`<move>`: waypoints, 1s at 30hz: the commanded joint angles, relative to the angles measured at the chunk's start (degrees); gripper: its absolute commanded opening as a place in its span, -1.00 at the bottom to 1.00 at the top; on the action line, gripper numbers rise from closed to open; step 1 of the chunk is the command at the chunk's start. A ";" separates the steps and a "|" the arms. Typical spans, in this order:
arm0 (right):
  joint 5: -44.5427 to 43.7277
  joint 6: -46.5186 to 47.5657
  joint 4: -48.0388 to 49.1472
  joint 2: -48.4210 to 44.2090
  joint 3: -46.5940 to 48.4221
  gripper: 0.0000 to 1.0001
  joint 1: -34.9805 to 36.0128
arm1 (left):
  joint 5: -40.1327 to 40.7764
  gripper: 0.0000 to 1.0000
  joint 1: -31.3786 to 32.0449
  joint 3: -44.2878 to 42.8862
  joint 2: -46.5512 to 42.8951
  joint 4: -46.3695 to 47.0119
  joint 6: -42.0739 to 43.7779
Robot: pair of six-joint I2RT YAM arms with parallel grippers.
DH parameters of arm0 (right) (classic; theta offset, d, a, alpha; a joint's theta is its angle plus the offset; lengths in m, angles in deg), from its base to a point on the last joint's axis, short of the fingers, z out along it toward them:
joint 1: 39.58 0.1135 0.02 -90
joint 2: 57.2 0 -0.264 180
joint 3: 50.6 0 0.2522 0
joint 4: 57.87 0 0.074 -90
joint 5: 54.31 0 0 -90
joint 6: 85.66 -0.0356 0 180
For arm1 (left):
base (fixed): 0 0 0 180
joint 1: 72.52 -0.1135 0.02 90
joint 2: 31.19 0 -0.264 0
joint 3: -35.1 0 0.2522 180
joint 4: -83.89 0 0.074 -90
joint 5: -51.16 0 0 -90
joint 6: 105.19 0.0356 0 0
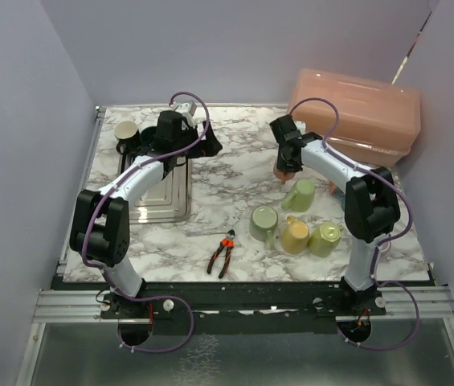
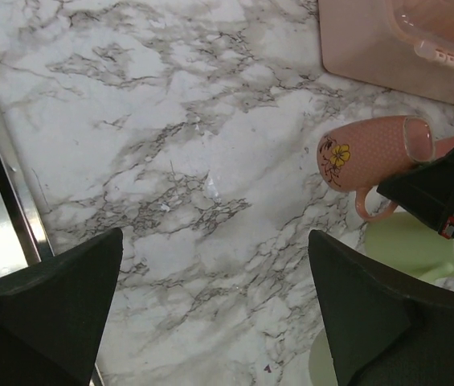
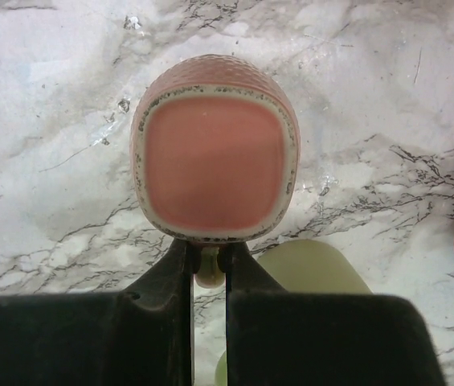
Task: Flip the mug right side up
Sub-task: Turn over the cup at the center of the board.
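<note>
The pink mug (image 3: pixel 214 145) sat at the far right of the marble bench (image 2: pixel 170 121), near the pink storage box (image 1: pixel 355 112) and just beyond a pale green mug (image 1: pixel 300 195). It was upside down, its dimpled wall bearing a yellow flower (image 2: pixel 337 153), and its flat base with a speckled cream rim faced the right wrist camera. The right end effector (image 3: pixel 208 259) was clamped on its handle (image 2: pixel 369 207). Whether the mug touched the bench could not be told. The left end effector (image 2: pixel 214 310) hung with its fingers wide apart, holding nothing.
</note>
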 commanded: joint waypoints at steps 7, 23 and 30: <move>8.69 1.27 14.00 -10.33 -2.12 -0.99 0.32 | -3.14 0.95 3.90 5.34 -0.52 7.36 -13.72; 26.93 -14.52 47.12 -31.48 -25.14 -0.99 0.32 | 3.66 0.85 13.58 13.34 -2.42 27.02 -40.14; 31.89 -22.34 54.54 -34.06 -28.98 -0.99 0.34 | 1.52 0.78 13.61 18.58 -3.15 37.50 -45.20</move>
